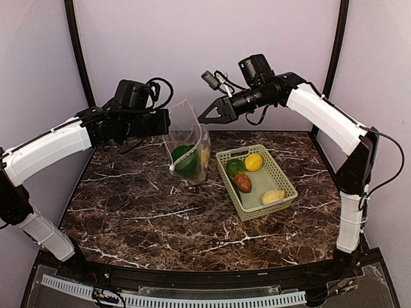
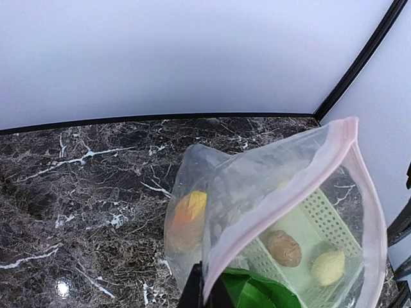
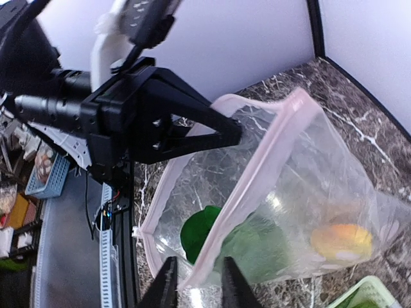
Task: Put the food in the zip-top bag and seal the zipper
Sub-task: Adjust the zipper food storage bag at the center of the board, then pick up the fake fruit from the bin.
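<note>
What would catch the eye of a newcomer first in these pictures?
First, the clear soft plastic zip-top bag with a pink mouth strip, held upright by the left gripper, with a green bok choy and an orange-yellow piece inside. To its right, a light green lattice basket holds a green pepper, yellow lemon, red-brown piece and pale yellow piece. The right gripper is open at the bag's mouth.
</note>
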You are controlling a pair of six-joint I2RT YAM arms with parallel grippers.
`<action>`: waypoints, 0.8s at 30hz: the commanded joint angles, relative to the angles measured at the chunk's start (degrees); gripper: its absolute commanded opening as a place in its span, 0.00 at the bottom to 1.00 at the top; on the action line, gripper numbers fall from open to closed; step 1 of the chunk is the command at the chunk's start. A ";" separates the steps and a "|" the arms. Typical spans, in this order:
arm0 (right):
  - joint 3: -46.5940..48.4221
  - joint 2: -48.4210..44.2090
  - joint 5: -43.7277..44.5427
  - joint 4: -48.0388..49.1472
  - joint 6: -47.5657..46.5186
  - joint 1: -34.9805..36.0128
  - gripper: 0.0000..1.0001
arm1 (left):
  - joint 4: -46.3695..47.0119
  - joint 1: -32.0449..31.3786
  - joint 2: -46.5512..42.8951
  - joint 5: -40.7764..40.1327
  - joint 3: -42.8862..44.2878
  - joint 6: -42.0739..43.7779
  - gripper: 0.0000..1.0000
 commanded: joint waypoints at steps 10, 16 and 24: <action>-13.78 -19.43 1.93 -2.98 -12.68 -7.56 0.60 | -6.53 0.45 0.73 10.13 5.95 8.29 0.01; -26.23 -22.37 2.22 -4.47 -19.07 -17.53 0.61 | -15.99 2.70 1.41 -3.00 12.59 19.93 0.01; -35.21 -17.90 5.29 -5.66 -27.18 -20.71 0.59 | -20.90 3.21 -0.34 7.91 14.90 22.22 0.01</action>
